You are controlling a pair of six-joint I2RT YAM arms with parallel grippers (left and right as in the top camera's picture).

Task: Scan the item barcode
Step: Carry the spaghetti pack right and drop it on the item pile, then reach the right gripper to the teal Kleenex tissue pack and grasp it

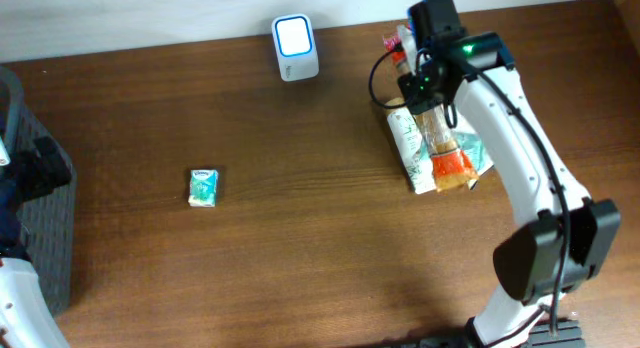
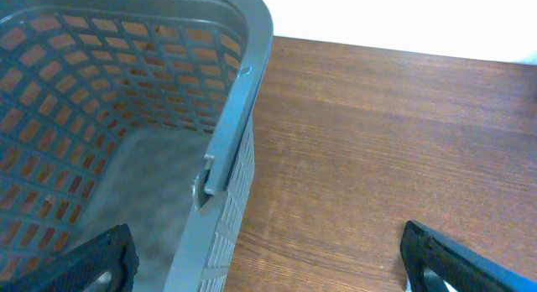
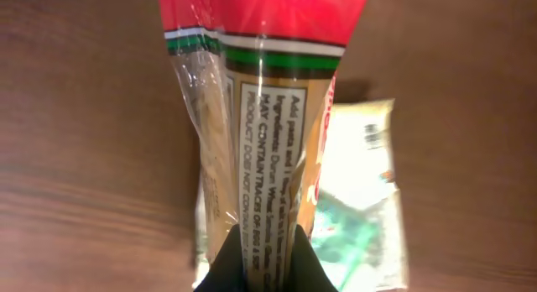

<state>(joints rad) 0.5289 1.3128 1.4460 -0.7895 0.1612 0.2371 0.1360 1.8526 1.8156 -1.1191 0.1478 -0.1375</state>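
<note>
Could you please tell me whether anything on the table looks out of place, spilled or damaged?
Nothing looks spilled or damaged. The only oddity: a small green packet lies alone mid-table, far from the heap of packets on the right, where the right gripper holds a pasta bag.

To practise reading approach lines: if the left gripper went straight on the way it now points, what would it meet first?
Probably the rim of the grey basket: the open left gripper straddles it, one side over the basket's inside, the other over the wooden table. Depth is unclear.
</note>
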